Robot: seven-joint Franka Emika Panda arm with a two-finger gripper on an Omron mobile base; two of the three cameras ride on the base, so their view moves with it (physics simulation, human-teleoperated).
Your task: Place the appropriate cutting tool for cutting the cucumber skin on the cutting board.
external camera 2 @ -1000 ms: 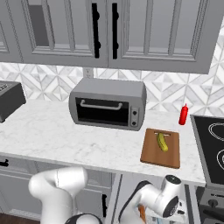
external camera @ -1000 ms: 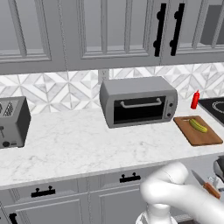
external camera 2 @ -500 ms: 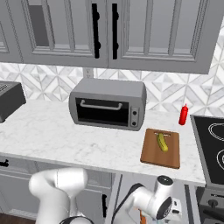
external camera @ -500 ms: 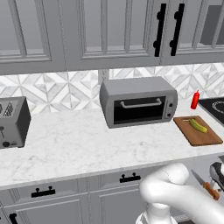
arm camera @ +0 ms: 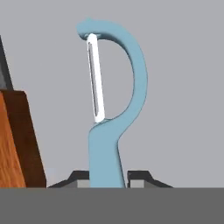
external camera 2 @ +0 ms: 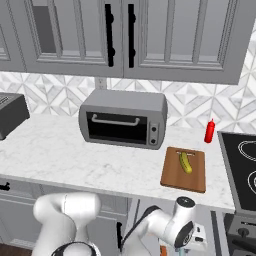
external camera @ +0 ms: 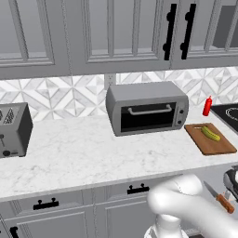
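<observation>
Low at the drawer, beside a wooden-handled knife (external camera: pixel 219 198), the gripper (arm camera: pixel 108 177) has its fingers pinched on the handle of the light-blue peeler (arm camera: pixel 111 100), the right tool for skin. Rightward, the brown wooden cutting board (external camera 2: pixel 176 176) lies on the marble counter (external camera: pixel 83 153) carrying the yellow-green cucumber (external camera 2: pixel 185 162), bare wood alongside for the peeler.

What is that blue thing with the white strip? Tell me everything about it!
It is a peeler, light blue and smooth like plastic. Its handle widens toward the bottom, and a curved arm loops up and over to hold a long white slotted blade. In the hand view it stands upright, its handle pinched between the shut gripper's dark fingertips. A knife's brown handle sits beside it, apart.
</observation>
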